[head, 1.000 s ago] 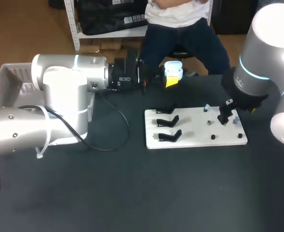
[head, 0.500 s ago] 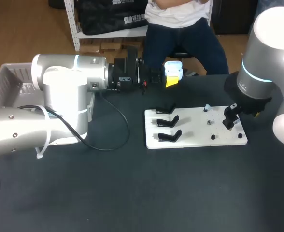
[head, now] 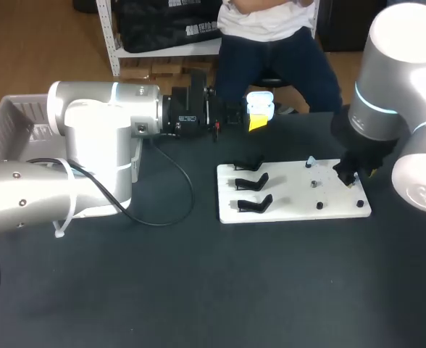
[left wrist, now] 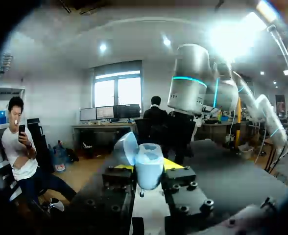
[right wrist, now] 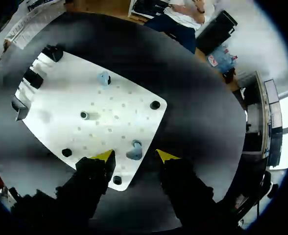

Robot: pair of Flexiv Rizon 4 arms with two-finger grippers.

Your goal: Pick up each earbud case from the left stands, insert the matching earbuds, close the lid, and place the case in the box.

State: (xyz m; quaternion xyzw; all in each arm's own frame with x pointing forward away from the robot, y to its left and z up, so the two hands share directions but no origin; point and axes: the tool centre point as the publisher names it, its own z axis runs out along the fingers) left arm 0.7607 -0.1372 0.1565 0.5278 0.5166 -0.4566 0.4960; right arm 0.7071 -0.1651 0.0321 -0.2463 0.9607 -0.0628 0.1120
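Note:
My left gripper (head: 257, 116) is raised beyond the far side of the white board (head: 293, 210), shut on a pale blue earbud case (head: 259, 102). In the left wrist view the case (left wrist: 149, 164) stands with its lid open between the yellow tips of that gripper (left wrist: 149, 170). My right gripper (head: 345, 176) hangs low over the board's right end. It (right wrist: 135, 156) is open, with a pale blue earbud (right wrist: 133, 150) on its peg between the tips, neither finger touching it. A second earbud (right wrist: 103, 78) sits further along the board (right wrist: 119, 107). Three black stands (head: 253, 190) on the board's left side are bare.
A grey basket (head: 3, 119) stands at the table's far left, partly behind my left arm. A black cable (head: 180, 185) loops over the table left of the board. Several small black pegs (right wrist: 155, 105) stick up from the board.
My right arm has shifted a little over the board's right end, its gripper now lower around the earbud there. The left arm and the case have stayed put.

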